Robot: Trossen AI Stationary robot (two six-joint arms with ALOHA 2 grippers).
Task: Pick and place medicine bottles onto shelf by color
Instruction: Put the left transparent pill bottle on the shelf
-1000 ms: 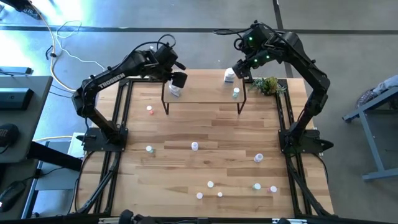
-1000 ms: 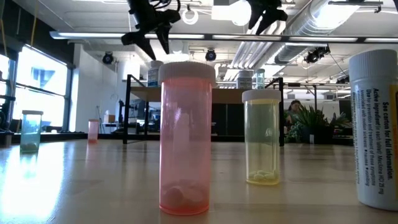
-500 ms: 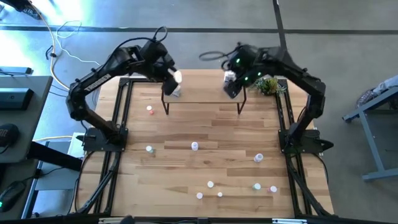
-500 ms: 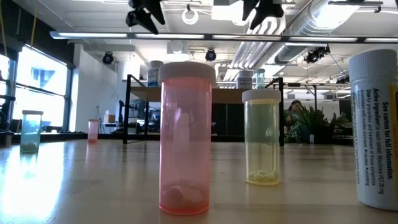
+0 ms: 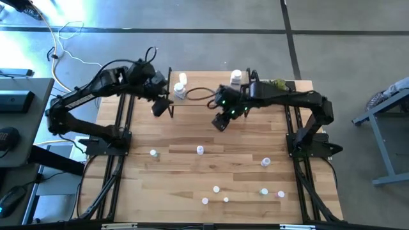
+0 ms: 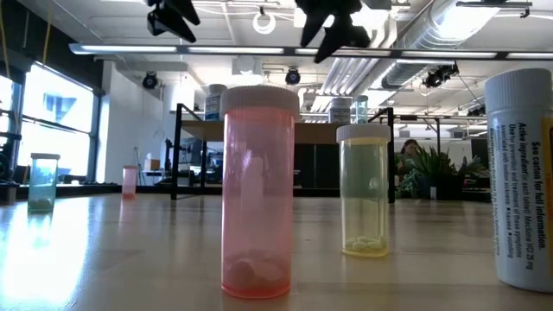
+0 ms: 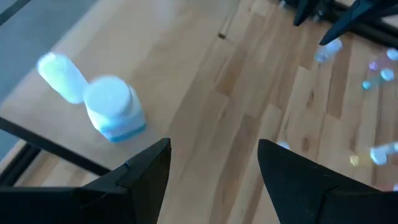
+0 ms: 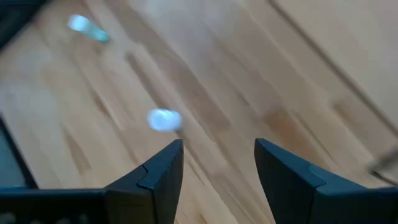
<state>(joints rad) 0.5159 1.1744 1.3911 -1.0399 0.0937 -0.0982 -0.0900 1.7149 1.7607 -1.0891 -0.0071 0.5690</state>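
Both arms are empty and over the table, between placements. The left gripper [image 5: 160, 107] hangs at the left end of the shelf [image 5: 204, 96], jaws spread with nothing between them. The right gripper [image 5: 220, 121] hangs just in front of the shelf near its middle, jaws likewise spread and empty.

On the shelf stand four bottles: two at the left end [image 5: 181, 93], touching or nearly so, and two toward the right end [image 5: 236, 78]. The left wrist view shows the left pair as a blue-banded bottle [image 7: 113, 109] with a smaller one [image 7: 62, 76] leaning beside it. The remaining bottles lie scattered mostly across the front half of the table, one near centre [image 5: 200, 150], but a pink one stands at the back left, below the left gripper.

Judgement on the step in hand: each arm is reaching for a next bottle. The right gripper is best aimed at the centre bottle, which shows ahead in its wrist view [image 8: 164, 119]. It should descend upright, straddle the body below the cap, and close only when centred, since these small bottles would tip easily. Cap colour should be confirmed before choosing the shelf position.

Limits of observation: cap colours from above are mostly too small to tell. The low view shows the nearest bottles, a pink one [image 6: 257, 192] and a yellow one [image 6: 365, 190], plus a teal one at the far left and a small pink one farther back; a labelled bottle [image 6: 524, 177] is cut off at its edge. The right wrist view is blurred.
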